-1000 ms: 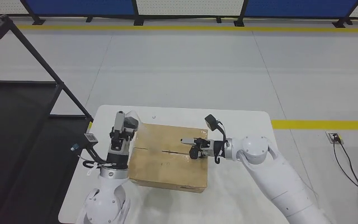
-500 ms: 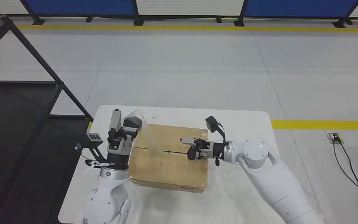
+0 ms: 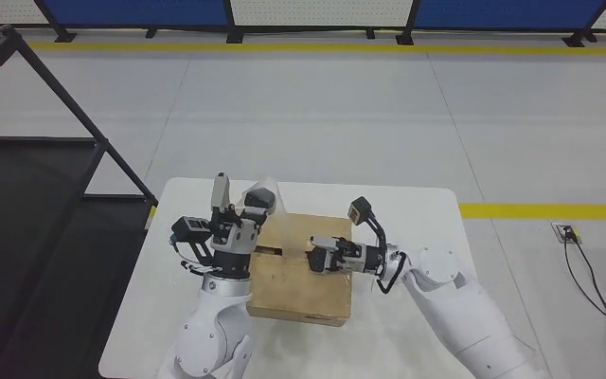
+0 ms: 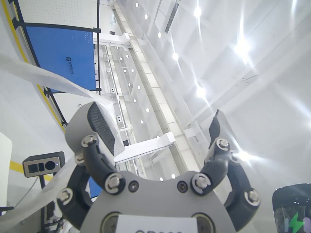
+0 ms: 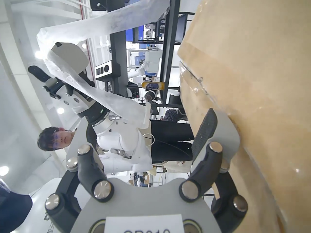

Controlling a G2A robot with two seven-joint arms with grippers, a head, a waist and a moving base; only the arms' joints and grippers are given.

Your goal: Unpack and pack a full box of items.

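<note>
A brown cardboard box (image 3: 303, 284) lies on the white table (image 3: 398, 208). My right gripper (image 3: 312, 256) rests open on the box top, near the centre seam. In the right wrist view one finger of this gripper (image 5: 145, 122) lies against the box (image 5: 255, 61). My left gripper (image 3: 239, 197) is raised at the box's left end, pointing upward, open. A strip of clear tape (image 3: 265, 194) clings to one finger. In the left wrist view the tape (image 4: 48, 78) trails off that finger of the open gripper (image 4: 155, 117). The right wrist view shows the tape (image 5: 97, 32) hanging in a loop from the left gripper.
A black metal frame (image 3: 57, 104) stands left of the table. Bare table surface lies right of the box and behind it. Blue partition panels (image 3: 133, 11) line the far side of the floor.
The left arm has swung right, over the box's left end, and risen, carrying the tape strip with it. The right gripper has stayed on the box top.
</note>
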